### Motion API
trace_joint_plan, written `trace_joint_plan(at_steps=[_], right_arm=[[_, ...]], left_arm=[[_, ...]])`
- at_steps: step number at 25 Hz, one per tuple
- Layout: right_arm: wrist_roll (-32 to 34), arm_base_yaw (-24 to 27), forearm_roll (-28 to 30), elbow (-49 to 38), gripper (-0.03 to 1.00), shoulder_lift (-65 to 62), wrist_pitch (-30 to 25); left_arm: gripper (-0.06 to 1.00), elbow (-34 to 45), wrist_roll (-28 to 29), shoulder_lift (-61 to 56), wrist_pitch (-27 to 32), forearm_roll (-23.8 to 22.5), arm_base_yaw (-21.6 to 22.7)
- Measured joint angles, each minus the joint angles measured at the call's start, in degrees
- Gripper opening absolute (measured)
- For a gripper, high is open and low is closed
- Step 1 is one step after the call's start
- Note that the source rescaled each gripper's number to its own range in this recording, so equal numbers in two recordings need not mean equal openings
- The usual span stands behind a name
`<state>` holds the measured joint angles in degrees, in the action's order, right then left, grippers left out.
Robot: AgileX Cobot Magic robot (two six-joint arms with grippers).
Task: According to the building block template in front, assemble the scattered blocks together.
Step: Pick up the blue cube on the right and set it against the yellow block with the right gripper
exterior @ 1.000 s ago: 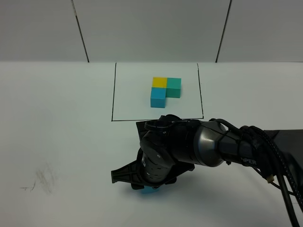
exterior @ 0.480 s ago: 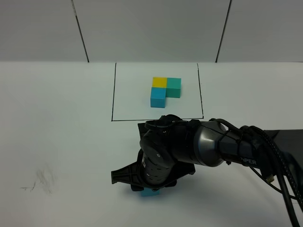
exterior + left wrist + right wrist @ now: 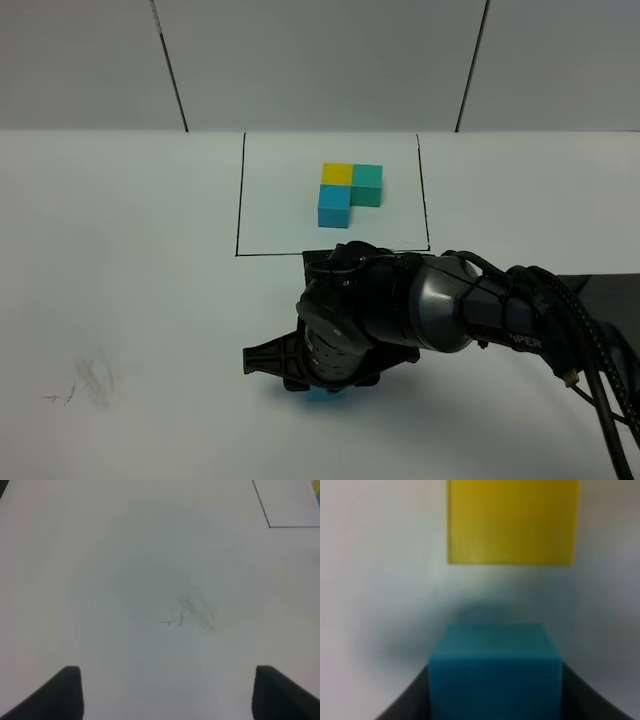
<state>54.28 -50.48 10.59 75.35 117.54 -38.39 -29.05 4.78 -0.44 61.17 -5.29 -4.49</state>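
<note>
The building block template (image 3: pixel 350 190), a yellow, teal-green and sky-blue L inside a black-line rectangle, lies at the back centre. My right gripper (image 3: pixel 495 702) is shut on a scattered sky-blue cube (image 3: pixel 495 670), with a finger on each side. In the exterior view only a sliver of that cube (image 3: pixel 322 395) shows under the arm's wrist. The scattered yellow cube (image 3: pixel 512 522) lies on the table just ahead of the held cube. The scattered teal-green cube is hidden. My left gripper (image 3: pixel 167 695) is open and empty above bare table.
The right arm's dark body (image 3: pixel 400 310) covers the table just in front of the rectangle's front line (image 3: pixel 270 254). Grey scuff marks (image 3: pixel 90 380) lie at the front left. A corner of the rectangle (image 3: pixel 269 526) shows in the left wrist view.
The right gripper has shifted slightly right and toward the template, carrying the sky-blue cube with it. The template has not moved.
</note>
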Motion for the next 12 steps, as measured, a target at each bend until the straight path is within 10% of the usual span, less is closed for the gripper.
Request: trace_joint_plan(at_steps=[12], right_arm=[[2.2,0.0,3.7,3.0,0.02,1.9,0.1]], left_arm=[[0.52,0.1,0.0,0.0,0.0,0.0,0.0]])
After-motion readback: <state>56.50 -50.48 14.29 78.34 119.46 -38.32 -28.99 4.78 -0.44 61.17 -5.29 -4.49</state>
